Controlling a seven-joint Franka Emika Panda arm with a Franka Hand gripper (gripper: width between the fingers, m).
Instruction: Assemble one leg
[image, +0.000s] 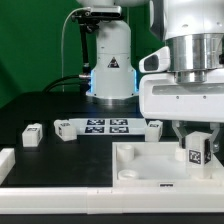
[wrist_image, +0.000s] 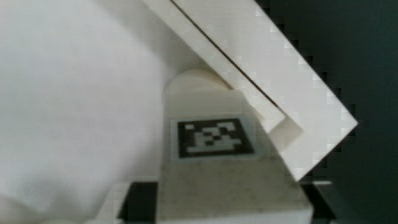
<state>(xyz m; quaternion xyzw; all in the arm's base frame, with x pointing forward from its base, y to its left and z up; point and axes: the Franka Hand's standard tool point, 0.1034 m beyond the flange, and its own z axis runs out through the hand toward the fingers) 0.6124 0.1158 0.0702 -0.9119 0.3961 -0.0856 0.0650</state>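
Note:
My gripper (image: 194, 150) is shut on a leg (image: 195, 150), a small white block-peg with a square tag, and holds it upright at the near right corner of the big white tray part (image: 140, 170). In the wrist view the leg (wrist_image: 214, 140) fills the space between my dark fingers (wrist_image: 143, 200), its tag facing the camera, with the tray's raised rim (wrist_image: 249, 70) running diagonally just beyond it. Three more legs lie on the black table: one (image: 32, 135) at the exterior view's left, one (image: 65, 129) beside the marker board, one (image: 154, 127) right of it.
The marker board (image: 107, 126) lies at the table's middle back. The robot base (image: 110, 70) stands behind it. A white part (image: 5, 160) sits at the exterior view's left edge. A white table edge (image: 60, 200) runs along the front.

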